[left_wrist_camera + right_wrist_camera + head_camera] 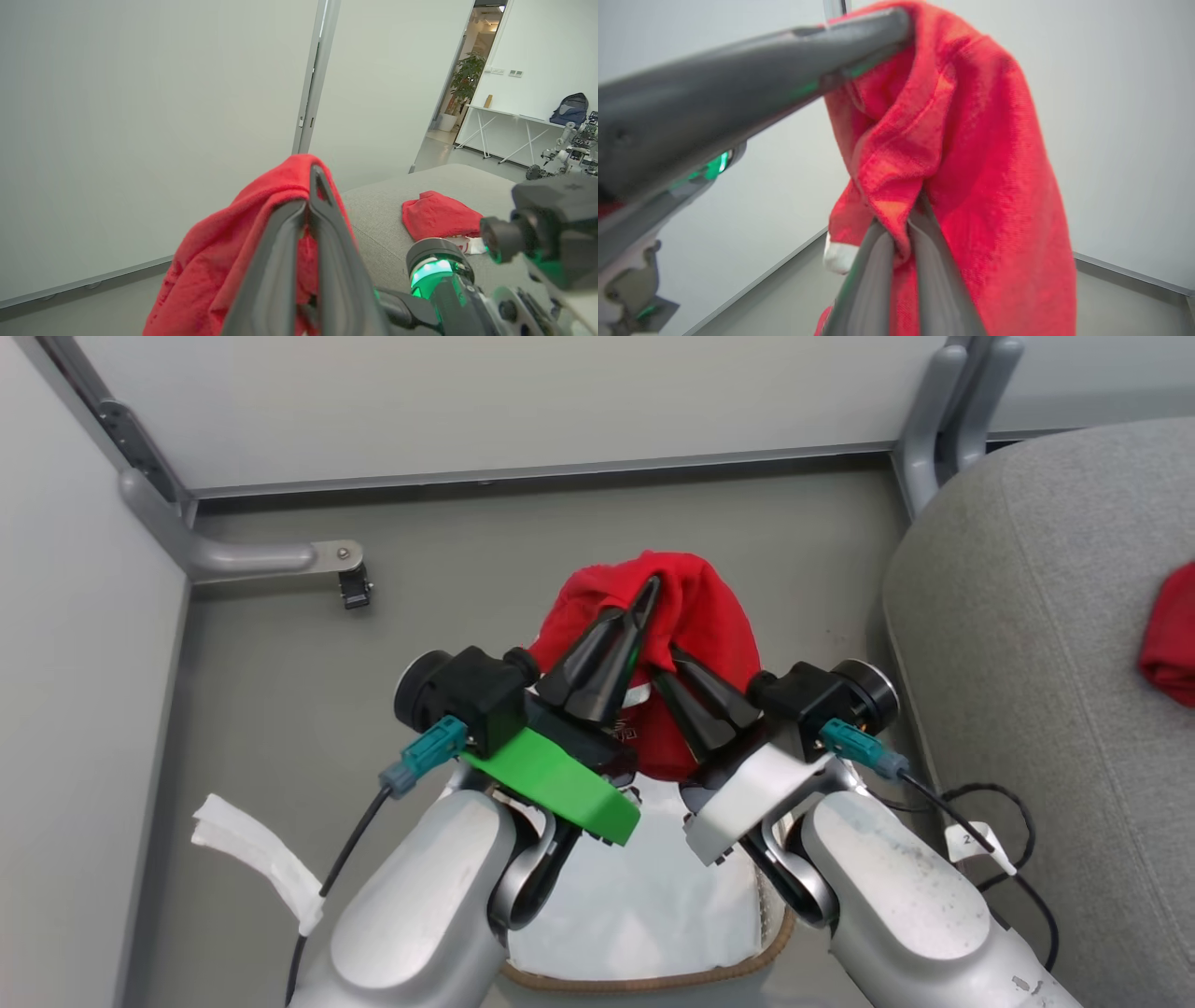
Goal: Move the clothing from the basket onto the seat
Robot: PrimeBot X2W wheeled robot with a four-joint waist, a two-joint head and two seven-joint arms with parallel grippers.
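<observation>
Left fingers (646,599) clenched on the top fold of the red jersey (709,616); right fingers (681,665) pinched shut on the same cloth lower down, just right of the left pair; red jersey hangs raised over the far end of the basket (653,980), white liner (644,887) showing below; basket sits on the floor (280,709); second red jersey (1172,635) lies on the grey seat (1027,616), far right.

Floor (280,709) left of and beyond the basket (644,980) is open to the walls (523,401), except a metal leg (243,558) at far left. Above the basket, the jersey (709,616) pinched by left tool (649,588) and right tool (674,653) blocks passage. The seat (1027,709), right, is bare except a second jersey (1172,635) at its right edge.
</observation>
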